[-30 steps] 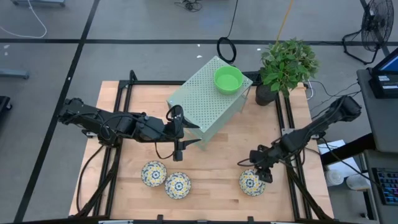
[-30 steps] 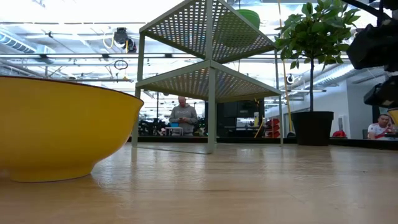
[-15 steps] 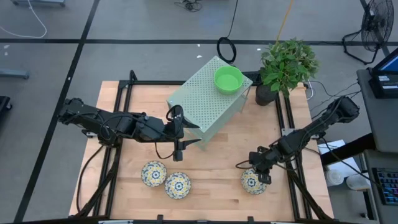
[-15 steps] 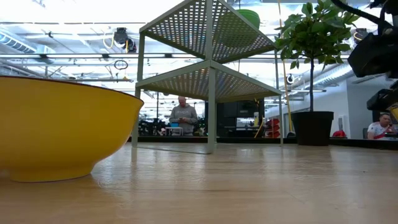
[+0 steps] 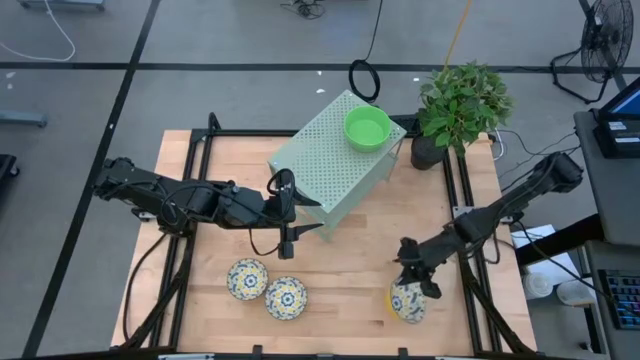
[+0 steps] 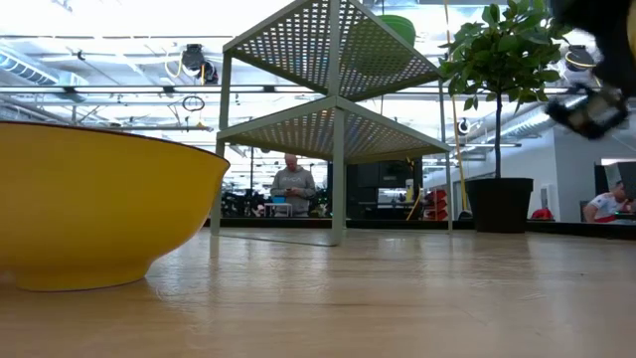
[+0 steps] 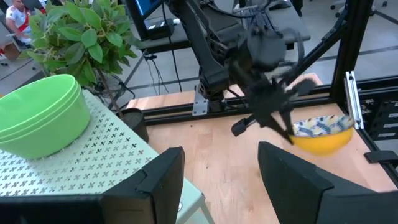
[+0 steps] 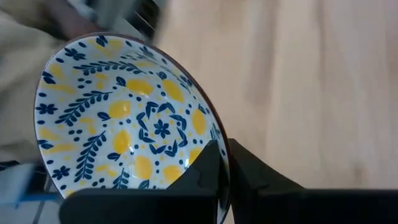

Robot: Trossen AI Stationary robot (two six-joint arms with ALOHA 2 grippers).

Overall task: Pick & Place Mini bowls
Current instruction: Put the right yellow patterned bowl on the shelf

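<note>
The right gripper (image 5: 412, 275) is pinching the rim of a floral mini bowl (image 5: 405, 301), tilting it at the table's (image 5: 350, 270) right front. The left gripper (image 5: 292, 215), jaws wide, is waiting beside the perforated shelf stand. The bowl is probably rigid, glazed, slippery and chippable, so the rim suits gripping; its underside contact is hidden.

We find no readable text, label, brand, number or sign in any view.
</note>
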